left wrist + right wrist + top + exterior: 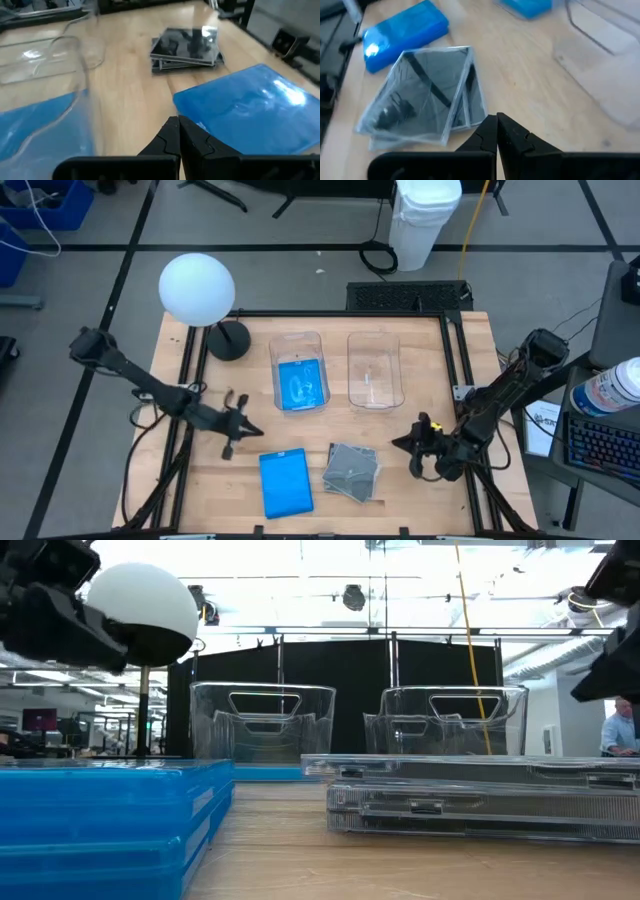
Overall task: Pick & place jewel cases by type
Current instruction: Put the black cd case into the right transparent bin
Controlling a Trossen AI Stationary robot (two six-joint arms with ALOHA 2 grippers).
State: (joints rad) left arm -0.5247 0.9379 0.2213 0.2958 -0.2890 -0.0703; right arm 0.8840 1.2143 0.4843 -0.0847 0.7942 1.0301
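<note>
- Two clear tubs side by side at mid-desk, long axes running front-to-back in the high view.
- Left tub [298,370]: holds a blue case [300,383] lying flat on its floor, long axis same way as the tub.
- Right tub [375,368]: nothing visible inside.
- Blue cases [285,482] on the wooden desk [400,430] near the front edge, in front of the left tub; flat, long axis roughly front-to-back, slight tilt. Low view shows them as a stack, at least two high.
- Grey see-through cases [352,471] just right of the blue stack, apart from it; squarish, stacked w/ corners fanned out, turned at an angle to the desk edge. Low view: at least two layers.
- Left gripper [256,431]: fingers pressed together, nothing in them; above the desk, near the back left corner of the blue stack.
- Right gripper [399,443]: fingers pressed together, holding nothing; near the right side of the grey stack, not touching.
- White globe lamp [197,288] at the desk's back left corner.
</note>
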